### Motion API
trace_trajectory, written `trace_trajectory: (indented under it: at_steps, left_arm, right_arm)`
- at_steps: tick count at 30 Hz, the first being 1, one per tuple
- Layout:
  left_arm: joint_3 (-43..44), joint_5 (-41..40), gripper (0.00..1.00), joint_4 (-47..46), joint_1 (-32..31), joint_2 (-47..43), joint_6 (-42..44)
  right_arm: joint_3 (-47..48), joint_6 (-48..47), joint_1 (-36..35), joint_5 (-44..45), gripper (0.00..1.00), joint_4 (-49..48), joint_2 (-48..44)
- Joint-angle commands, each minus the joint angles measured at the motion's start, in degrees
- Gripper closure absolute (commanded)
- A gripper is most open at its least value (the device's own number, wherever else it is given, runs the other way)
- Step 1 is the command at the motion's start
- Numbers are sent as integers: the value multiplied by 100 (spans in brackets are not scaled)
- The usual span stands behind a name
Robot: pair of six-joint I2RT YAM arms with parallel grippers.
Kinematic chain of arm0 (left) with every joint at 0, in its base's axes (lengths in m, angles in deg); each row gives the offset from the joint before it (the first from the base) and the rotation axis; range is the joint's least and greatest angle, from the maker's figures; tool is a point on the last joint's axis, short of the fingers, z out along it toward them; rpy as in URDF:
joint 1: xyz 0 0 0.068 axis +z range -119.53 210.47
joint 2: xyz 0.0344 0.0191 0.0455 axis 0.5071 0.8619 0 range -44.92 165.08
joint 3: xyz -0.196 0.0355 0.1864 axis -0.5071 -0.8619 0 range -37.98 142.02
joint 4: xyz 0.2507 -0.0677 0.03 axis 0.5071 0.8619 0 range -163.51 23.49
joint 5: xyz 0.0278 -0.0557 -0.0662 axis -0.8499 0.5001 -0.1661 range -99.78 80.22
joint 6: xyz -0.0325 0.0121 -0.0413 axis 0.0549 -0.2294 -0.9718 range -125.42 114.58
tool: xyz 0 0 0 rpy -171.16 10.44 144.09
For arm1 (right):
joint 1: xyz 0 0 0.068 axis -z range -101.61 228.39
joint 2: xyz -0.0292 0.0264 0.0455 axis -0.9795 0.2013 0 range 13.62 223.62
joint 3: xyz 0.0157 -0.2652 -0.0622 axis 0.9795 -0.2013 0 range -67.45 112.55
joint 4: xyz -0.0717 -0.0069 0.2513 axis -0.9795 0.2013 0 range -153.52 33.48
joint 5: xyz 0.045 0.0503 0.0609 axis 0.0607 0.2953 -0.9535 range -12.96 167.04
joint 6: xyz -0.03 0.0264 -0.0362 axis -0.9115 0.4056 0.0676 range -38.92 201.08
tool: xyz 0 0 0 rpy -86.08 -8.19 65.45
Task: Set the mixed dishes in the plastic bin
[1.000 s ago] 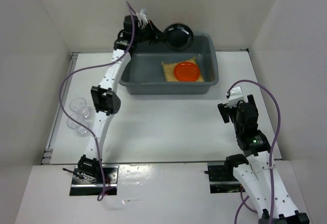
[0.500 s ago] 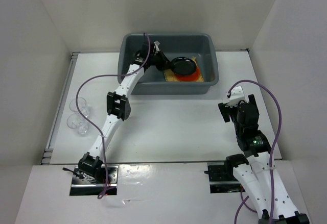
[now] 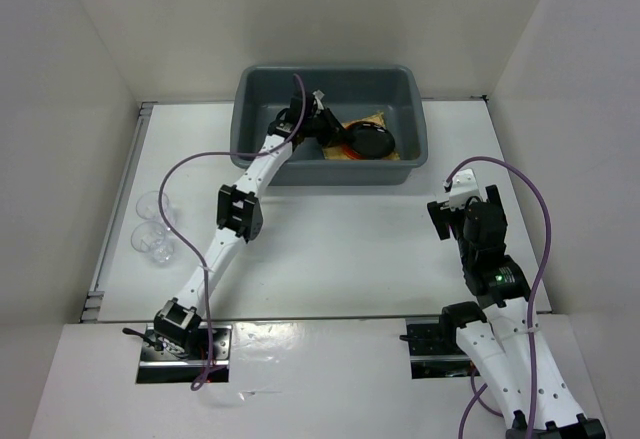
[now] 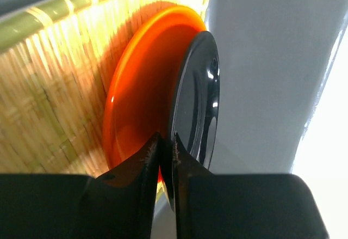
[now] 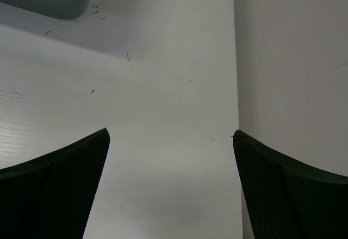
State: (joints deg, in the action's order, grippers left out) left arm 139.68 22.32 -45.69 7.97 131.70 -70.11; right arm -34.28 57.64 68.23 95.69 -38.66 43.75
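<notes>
Left gripper [image 3: 322,124] has lowered black plate [image 3: 368,142] into plastic bin [image 3: 420,131], onto orange plate [image 4: 136,97] and mat [image 4: 49,97]; jaws nearly together at its rim, grip unclear. Right gripper [image 5: 171,141] jaws spread, idle. Glasses [image 3: 150,224] left on surface [image 3: 330,229].

White bench [image 3: 330,239]. Grey plastic bin [image 3: 330,171] sits at 12 o'clock, against far edge. Two clear glasses [image 3: 152,242] stand upright just beside each other at 9 o'clock, near left edge.

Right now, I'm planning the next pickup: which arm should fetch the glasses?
Left, probably. The glasses stand at the table's left edge, on its side; the open right gripper is far across. The left gripper must first release the black plate.
</notes>
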Motion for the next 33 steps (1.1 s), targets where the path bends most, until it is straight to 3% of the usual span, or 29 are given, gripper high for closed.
trace_trajectory:
  at_steps: [1,5,6,8,9,13,17,21,23,28,31,33]
  left_arm:
    - [190,42,80,-312,44,13,-79]
    - [190,-10,68,-312,106,13,-140]
    - [190,42,57,-312,106,13,-141]
    - [190,104,5,-312,158,13,-141]
    - [190,104,0,-312,158,13,-141]
    - [190,78,0,-110,220,-399,78]
    - [190,-974,0,434,474,-1538,789]
    - [190,-1039,0,786,913,-2270,1053]
    - [190,-1266,0,1400,1045,-2824,1404]
    - [190,-3190,0,3234,976,-3896,3090]
    - [190,-3578,0,4577,1177,-3785,3260]
    - [-700,-3405,0,4707,1327,-3844,3470]
  right_arm:
    - [-30,41,-48,33,2,-307,10]
    - [-30,41,-48,33,2,-307,10]
    - [-30,41,-48,33,2,-307,10]
    - [-30,41,-48,-29,2,-307,10]
    - [-30,-11,-48,-29,2,-307,10]
    - [-30,-11,-48,-29,2,-254,10]
    - [-30,-11,-48,-81,2,-254,-42]
    - [-30,-11,-48,-221,2,-254,-42]
    - [-30,-11,-48,-222,2,-254,-42]
    - [-30,-64,-48,-275,2,-201,-95]
    - [-30,-64,-48,-327,2,-201,-148]
    - [-30,-64,-48,-398,2,-201,-148]
